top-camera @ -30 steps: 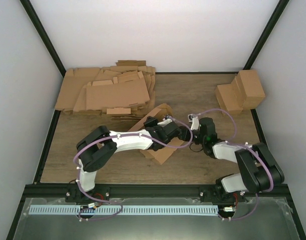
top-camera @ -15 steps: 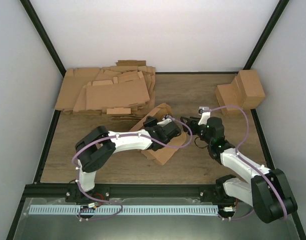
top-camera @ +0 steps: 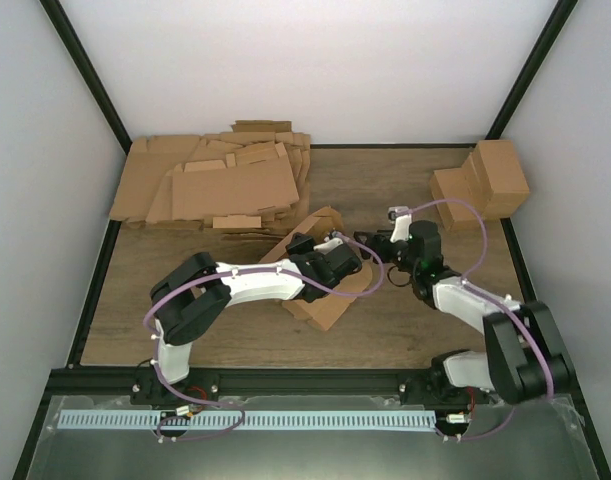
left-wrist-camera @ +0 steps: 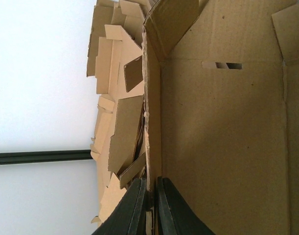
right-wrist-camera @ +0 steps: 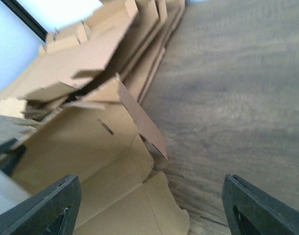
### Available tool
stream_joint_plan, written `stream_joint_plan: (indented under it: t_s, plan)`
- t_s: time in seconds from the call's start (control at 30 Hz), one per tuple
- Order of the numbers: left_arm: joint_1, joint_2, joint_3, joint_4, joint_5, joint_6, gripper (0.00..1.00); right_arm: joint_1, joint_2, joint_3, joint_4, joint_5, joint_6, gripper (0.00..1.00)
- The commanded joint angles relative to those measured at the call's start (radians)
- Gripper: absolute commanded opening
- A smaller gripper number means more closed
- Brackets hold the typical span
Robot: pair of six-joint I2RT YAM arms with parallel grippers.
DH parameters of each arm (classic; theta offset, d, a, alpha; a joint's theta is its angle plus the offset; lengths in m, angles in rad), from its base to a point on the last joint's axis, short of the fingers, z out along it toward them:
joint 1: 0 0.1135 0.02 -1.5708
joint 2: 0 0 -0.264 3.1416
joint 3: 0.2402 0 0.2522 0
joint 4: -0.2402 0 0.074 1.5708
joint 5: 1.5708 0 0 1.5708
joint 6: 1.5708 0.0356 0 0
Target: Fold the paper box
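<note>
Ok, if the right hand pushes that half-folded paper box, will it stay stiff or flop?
The paper box looks thin, so its loose flap would probably bend. The left hand pinching one wall should likely stop it sliding.

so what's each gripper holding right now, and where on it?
The left gripper pinches the paper box by the edge of one upright side wall. The right gripper is open, holding nothing.

We are viewing the box [top-camera: 323, 308] lying askew at mid-table [top-camera: 405, 325], one flap rising toward the heap [top-camera: 220, 180] of flat sheets at rear left. The left gripper [top-camera: 303, 245] is reaching across the box to its far-left wall. The right gripper [top-camera: 373, 245] is hovering just beside the right edge. Cuboids [top-camera: 485, 178] are standing at rear right.
</note>
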Motion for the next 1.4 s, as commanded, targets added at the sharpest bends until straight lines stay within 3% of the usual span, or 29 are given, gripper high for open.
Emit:
stream_joint_plan:
  t_s: [0.0,0.47,0.8,1.07,1.37]
  plan:
    - [-0.005,-0.026,0.01,-0.014,-0.008,-0.011,0.09,-0.017,0.137,0.07,0.063,-0.101,-0.059,0.78]
    - [-0.01,-0.062,0.001,-0.007,-0.002,-0.003,0.09,-0.014,0.425,0.27,0.123,-0.239,-0.226,0.53]
    - [-0.015,-0.051,0.001,-0.003,-0.006,0.004,0.09,0.044,0.542,0.358,0.113,-0.176,-0.256,0.4]
    - [-0.017,-0.05,0.001,0.0,-0.007,0.007,0.09,0.072,0.535,0.322,0.167,-0.118,-0.237,0.27]
    - [-0.019,-0.057,-0.007,0.002,-0.007,0.001,0.08,0.094,0.454,0.253,0.196,-0.074,-0.235,0.01]
